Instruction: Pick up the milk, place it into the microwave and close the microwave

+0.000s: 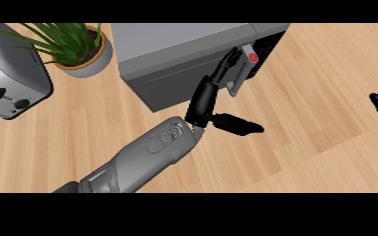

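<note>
Head view: grey microwave (177,55), door shut.

- Right hand (374,101): only a black tip shows at the right edge; fingers indeterminate.
- Toaster (21,77): cut off at the left edge.
- Plant (70,40): leaves cropped at top.

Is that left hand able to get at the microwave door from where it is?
Probably yes. The left hand is stretched out with straight fingers already lying against the microwave door, and nothing stands between them. Whether they press on it or just overlap it, I cannot tell.
</note>
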Robot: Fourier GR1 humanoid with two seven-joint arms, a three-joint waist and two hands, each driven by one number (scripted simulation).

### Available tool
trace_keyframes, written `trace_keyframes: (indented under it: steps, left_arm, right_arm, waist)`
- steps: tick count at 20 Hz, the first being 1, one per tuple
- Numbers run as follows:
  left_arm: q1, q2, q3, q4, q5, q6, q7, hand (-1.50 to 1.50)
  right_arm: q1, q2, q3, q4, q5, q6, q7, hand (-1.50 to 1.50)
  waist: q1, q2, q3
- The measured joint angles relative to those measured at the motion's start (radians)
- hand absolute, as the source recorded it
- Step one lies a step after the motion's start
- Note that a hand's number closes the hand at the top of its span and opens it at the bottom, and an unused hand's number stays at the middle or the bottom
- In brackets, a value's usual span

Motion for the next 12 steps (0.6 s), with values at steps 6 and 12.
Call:
trace_keyframes:
  steps: [6,12]
  left_arm:
    - [-0.003,0.004,-0.015,0.015,0.035,0.017,-0.05,-1.5]
    - [-0.006,0.004,-0.027,0.03,0.067,0.028,-0.098,-1.5]
  right_arm:
    - [-0.028,-0.026,-0.006,0.004,-0.034,0.0,0.026,-1.5]
    - [-0.048,-0.047,-0.016,0.013,-0.062,-0.005,0.047,-1.5]
  waist:
    - [-0.014,0.002,0.0]
    - [-0.027,0.004,0.0]
